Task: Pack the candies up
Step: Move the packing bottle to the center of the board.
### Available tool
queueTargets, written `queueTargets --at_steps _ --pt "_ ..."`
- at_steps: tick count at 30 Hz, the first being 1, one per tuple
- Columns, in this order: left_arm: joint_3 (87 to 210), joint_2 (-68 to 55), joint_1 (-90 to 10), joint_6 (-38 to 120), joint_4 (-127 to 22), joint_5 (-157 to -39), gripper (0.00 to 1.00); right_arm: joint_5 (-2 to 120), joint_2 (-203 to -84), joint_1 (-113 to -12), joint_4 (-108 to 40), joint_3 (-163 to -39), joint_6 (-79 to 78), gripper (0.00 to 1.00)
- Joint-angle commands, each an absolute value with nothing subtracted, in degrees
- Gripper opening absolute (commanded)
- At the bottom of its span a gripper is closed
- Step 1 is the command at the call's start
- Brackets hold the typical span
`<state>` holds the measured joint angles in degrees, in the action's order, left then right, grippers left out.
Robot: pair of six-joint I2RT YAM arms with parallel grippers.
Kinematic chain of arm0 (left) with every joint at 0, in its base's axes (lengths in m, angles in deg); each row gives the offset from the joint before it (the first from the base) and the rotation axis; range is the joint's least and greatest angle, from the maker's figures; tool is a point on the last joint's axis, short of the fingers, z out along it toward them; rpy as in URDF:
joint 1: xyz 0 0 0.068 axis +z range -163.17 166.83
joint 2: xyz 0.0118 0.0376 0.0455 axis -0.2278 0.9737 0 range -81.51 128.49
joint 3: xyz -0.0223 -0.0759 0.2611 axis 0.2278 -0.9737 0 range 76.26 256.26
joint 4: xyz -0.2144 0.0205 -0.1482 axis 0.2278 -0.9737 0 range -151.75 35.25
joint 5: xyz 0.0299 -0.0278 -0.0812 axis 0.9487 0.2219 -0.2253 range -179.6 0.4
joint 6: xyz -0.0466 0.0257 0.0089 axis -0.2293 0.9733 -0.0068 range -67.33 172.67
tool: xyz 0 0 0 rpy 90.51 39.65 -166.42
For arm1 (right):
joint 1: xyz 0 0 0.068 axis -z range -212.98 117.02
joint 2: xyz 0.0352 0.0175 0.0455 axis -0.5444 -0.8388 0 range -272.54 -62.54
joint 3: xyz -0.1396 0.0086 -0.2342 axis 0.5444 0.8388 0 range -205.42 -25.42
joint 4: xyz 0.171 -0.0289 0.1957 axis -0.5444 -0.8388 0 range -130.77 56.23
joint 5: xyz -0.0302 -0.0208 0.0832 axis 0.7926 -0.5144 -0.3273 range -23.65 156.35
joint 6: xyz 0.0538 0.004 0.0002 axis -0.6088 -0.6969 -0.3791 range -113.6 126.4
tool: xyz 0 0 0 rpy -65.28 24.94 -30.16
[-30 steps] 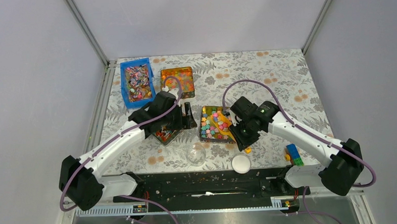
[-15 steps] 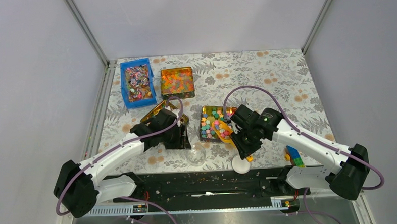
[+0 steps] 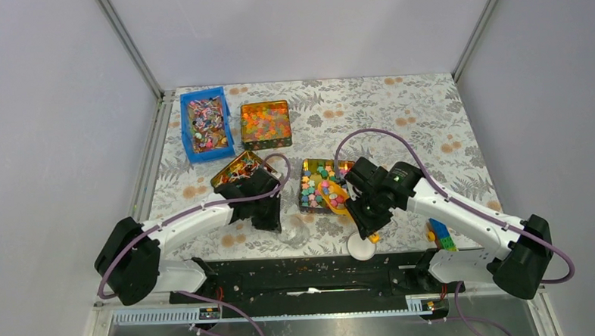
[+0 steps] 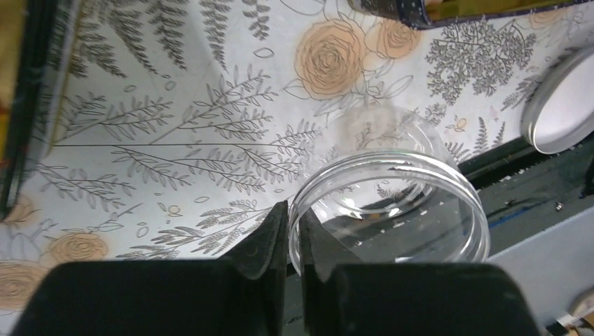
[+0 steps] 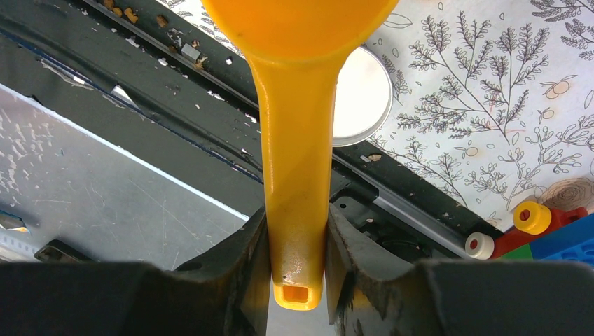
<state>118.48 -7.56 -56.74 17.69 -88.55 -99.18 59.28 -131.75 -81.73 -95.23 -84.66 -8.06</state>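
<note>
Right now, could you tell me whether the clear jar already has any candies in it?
No, the left wrist view shows the clear jar empty, with the flowered tablecloth visible through its bottom.

The candies (image 3: 319, 185), small pastel pieces in pink, green, blue, yellow and orange, lie heaped loose in a shallow tray (image 3: 302, 207) mid-desk (image 3: 398, 118), toward its near edge.

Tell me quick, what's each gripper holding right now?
Left gripper: fingers closed on the rim of the clear jar.
Right gripper: closed on the handle of the yellow scoop.
</note>
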Motion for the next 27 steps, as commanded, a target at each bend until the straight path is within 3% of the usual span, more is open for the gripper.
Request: queueTargets --at_steps 1,4,10,27 --pt "123.14 -7.51 -56.93 20.33 -90.17 -93.24 0.05 59.80 -132.36 -82.37 -95.87 -87.41 -7.84 0.00" --pt "125.80 -7.06 -56.91 21.85 -93.43 -89.96 0.00 59.75 -133.39 -82.38 -95.83 -88.11 -7.40 0.00" --pt "130.70 -4.18 -56.31 22.35 -98.21 -82.44 0.00 59.75 -135.49 -82.36 -95.67 -89.93 -6.32 0.00" --pt "145.45 12.16 -53.12 24.03 -102.04 -76.45 0.00 60.23 -135.19 -82.37 -95.51 -90.09 -7.51 0.00"
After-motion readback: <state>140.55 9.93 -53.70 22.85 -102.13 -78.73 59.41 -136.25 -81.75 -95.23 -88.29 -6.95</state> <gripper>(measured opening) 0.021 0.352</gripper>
